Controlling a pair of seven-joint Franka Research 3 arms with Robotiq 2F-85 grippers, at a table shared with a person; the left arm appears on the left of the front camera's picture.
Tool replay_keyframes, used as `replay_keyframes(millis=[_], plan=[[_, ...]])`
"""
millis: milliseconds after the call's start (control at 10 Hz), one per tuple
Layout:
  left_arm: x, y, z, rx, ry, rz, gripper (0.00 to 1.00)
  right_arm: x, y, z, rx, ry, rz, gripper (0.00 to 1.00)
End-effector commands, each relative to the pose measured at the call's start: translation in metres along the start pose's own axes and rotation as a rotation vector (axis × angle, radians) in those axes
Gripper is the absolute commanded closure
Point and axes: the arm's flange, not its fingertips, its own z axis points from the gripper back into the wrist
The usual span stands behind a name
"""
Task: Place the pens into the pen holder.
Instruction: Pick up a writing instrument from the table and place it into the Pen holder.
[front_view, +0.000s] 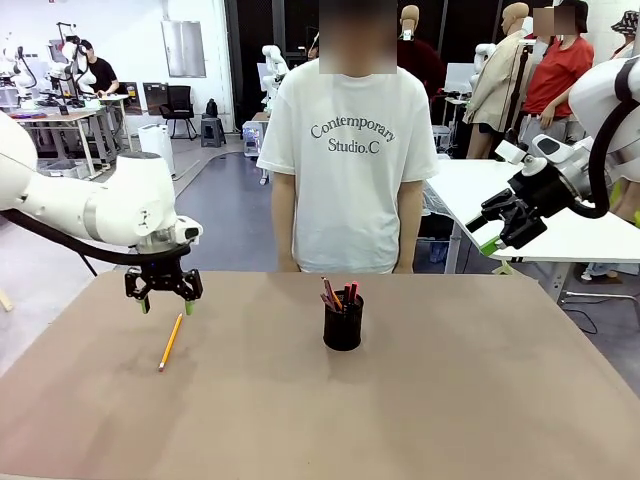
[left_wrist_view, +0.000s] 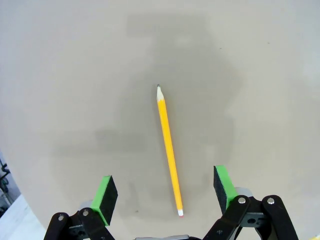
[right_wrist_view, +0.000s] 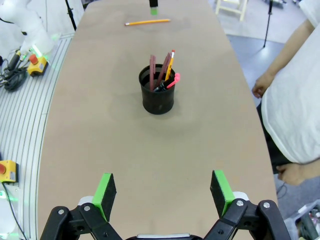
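A yellow-orange pencil (front_view: 171, 341) lies flat on the tan table (front_view: 450, 400) at the left. My left gripper (front_view: 164, 301) hangs open just above its far end; in the left wrist view the pencil (left_wrist_view: 168, 149) lies between and beyond the green pads (left_wrist_view: 104, 197). The black mesh pen holder (front_view: 343, 321) stands mid-table with several pens (front_view: 338, 294) upright in it. In the right wrist view the pen holder (right_wrist_view: 158, 92) holds red-pink and orange sticks (right_wrist_view: 163, 71). My right gripper (front_view: 492, 228) is open, raised off the table's right side, nothing between its fingers (right_wrist_view: 221, 191).
A person in a white T-shirt (front_view: 347, 160) stands at the far edge behind the holder, arms at the sides. A white table (front_view: 560, 220) stands behind at the right. In the right wrist view the person's hand (right_wrist_view: 261, 87) hangs beside the table edge.
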Motion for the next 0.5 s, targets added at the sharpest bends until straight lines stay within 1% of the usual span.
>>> replay_keyframes(millis=[0, 200, 400], plan=[[0.003, -0.003, -0.004, 0.041, -0.026, 0.003, 0.00, 0.002, 0.000, 0.001, -0.004, -0.010, 0.005, 0.00], [0.003, -0.006, -0.014, 0.033, -0.017, 0.010, 0.00, 0.002, 0.000, 0.001, -0.004, -0.010, 0.005, 0.00], [0.006, -0.003, -0.023, -0.012, -0.031, 0.030, 0.00, 0.002, 0.000, 0.001, -0.004, -0.010, 0.005, 0.00]])
